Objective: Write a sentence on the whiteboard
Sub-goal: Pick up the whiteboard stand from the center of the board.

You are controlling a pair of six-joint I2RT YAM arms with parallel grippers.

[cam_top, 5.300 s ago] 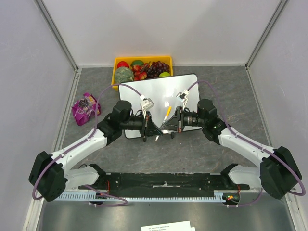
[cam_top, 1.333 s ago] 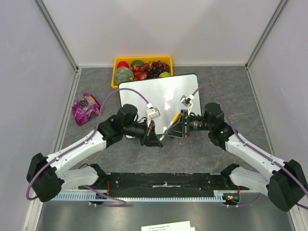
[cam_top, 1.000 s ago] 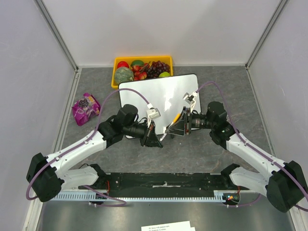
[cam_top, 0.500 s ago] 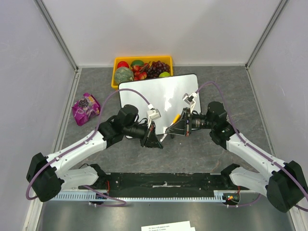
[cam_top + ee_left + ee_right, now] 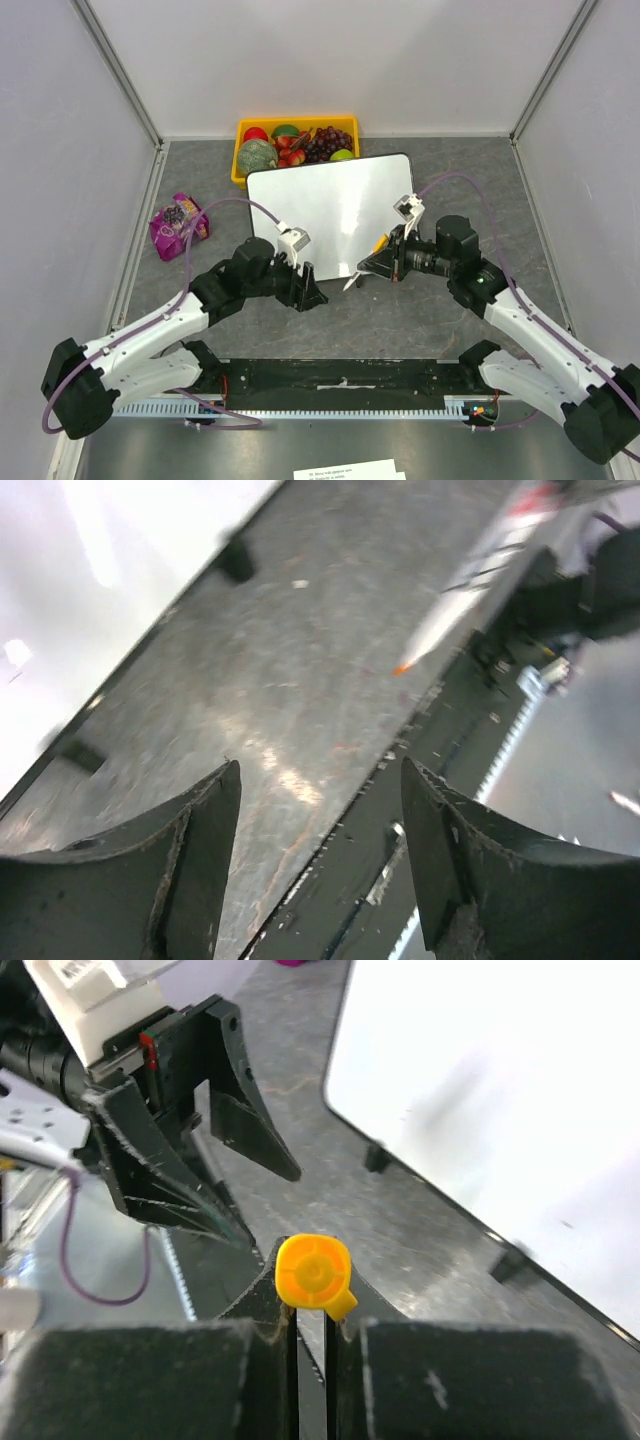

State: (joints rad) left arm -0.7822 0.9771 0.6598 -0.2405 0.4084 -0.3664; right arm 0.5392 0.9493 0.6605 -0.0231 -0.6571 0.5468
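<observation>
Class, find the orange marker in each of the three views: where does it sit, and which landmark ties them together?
Top external: marker right of centre, held in the right claw.
Left wrist: upper right, pale barrel with orange tip.
Right wrist: lower centre, its round orange end facing the camera.
Shared landmark: the whiteboard, seen in all three.

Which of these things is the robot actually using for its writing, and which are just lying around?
In use: whiteboard; marker, pinched in the right gripper; left gripper, open and empty.
Lying about: yellow fruit tray; purple bag.
</observation>
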